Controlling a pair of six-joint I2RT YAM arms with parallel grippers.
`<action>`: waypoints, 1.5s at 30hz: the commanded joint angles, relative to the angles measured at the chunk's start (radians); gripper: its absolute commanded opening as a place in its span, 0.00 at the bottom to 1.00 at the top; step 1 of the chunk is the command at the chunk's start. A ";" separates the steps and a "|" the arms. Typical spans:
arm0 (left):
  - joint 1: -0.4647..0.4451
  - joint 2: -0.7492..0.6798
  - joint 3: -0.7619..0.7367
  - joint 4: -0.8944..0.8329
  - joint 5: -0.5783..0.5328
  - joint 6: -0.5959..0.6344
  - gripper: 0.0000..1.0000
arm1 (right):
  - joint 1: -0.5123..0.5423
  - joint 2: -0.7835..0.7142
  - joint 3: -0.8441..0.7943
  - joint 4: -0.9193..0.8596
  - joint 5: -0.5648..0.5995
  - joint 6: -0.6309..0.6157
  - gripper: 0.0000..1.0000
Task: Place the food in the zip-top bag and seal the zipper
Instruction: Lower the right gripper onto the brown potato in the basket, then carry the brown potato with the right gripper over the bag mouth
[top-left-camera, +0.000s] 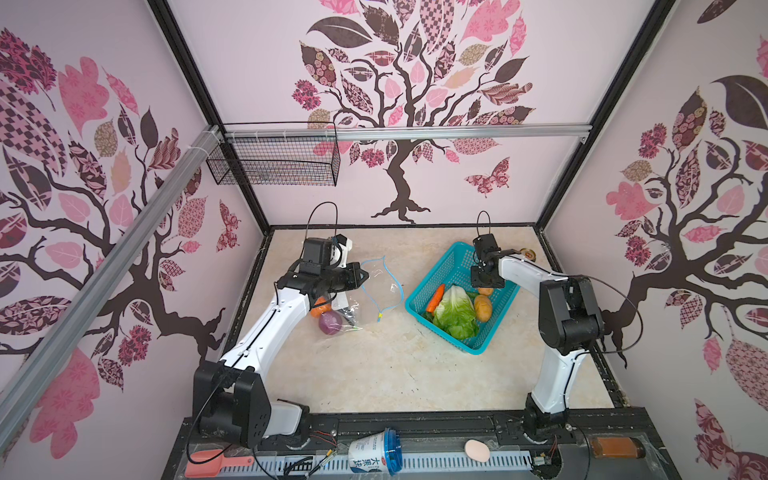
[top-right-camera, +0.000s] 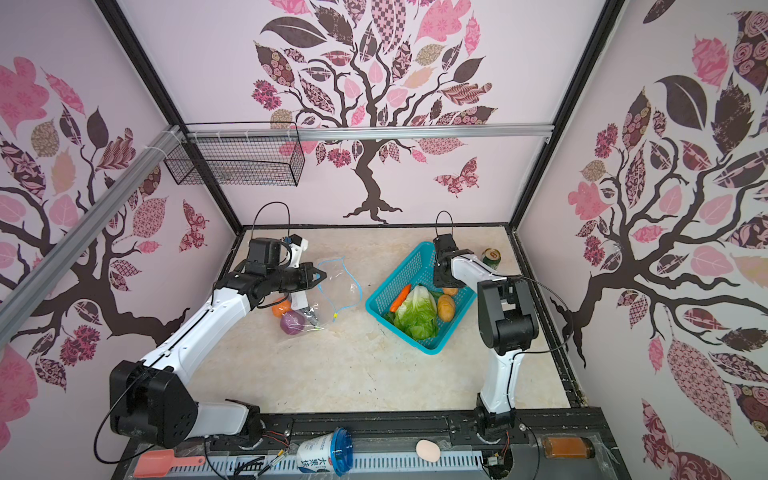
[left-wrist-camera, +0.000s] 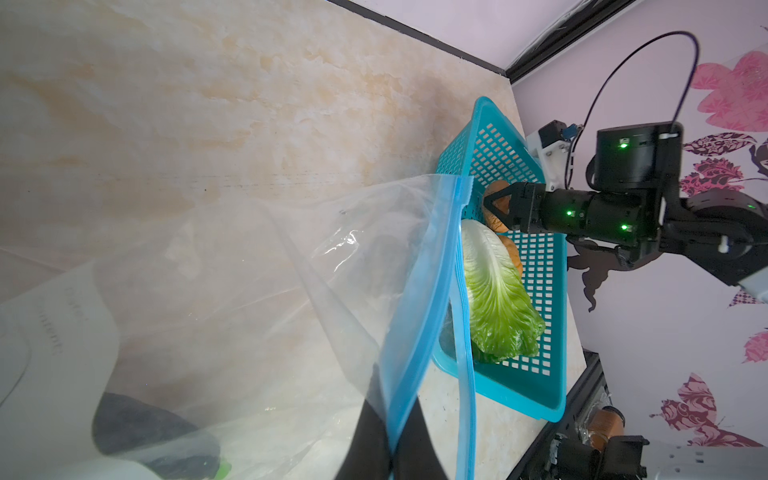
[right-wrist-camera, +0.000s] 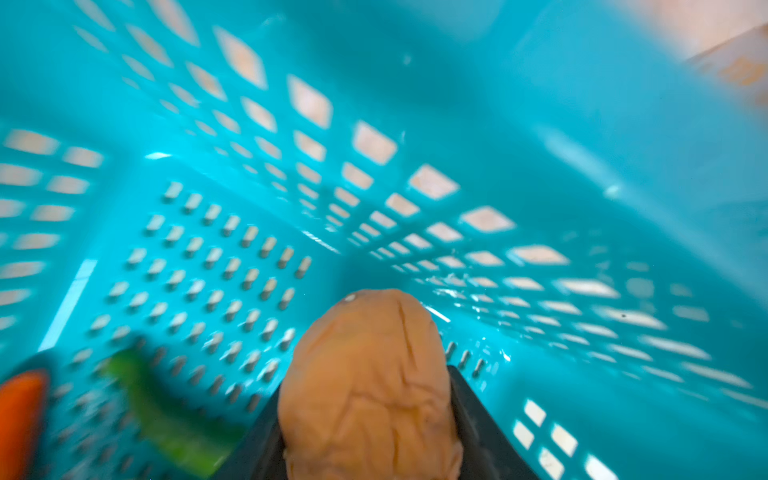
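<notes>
The clear zip-top bag (top-left-camera: 376, 286) lies left of centre with its mouth gaping. My left gripper (left-wrist-camera: 392, 419) is shut on the blue zipper (left-wrist-camera: 432, 291) strip and holds that edge up. The yellow slider (top-left-camera: 379, 318) hangs at the near end. Inside the bag are an orange pumpkin (top-left-camera: 321, 308) and a purple onion (top-left-camera: 330, 322). In the teal basket (top-left-camera: 440, 330) lie the cabbage (top-left-camera: 455, 311), a carrot (top-left-camera: 435, 298) and a potato (top-left-camera: 483, 307). My right gripper (right-wrist-camera: 368, 374) is down in the basket, shut on another tan potato (right-wrist-camera: 370, 399) pressed between its black fingers (right-wrist-camera: 478, 428).
A green drink can (top-right-camera: 492, 255) stands behind the basket near the back right corner. On the front rail lie an orange scoop (top-left-camera: 212, 461), a tipped cup (top-left-camera: 374, 453), a pale egg (top-left-camera: 477, 450) and a brown bottle (top-left-camera: 615, 448). A wire basket (top-left-camera: 274, 162) hangs on the back wall.
</notes>
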 joint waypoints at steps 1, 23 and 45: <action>-0.003 -0.023 -0.024 0.011 -0.002 -0.001 0.00 | 0.000 -0.163 -0.005 -0.007 -0.126 -0.010 0.38; -0.005 -0.040 -0.028 0.022 0.029 -0.020 0.00 | 0.407 -0.363 -0.097 0.453 -0.762 0.145 0.36; -0.009 -0.067 -0.024 0.017 0.044 -0.018 0.00 | 0.605 -0.056 0.056 0.374 -0.414 0.006 0.39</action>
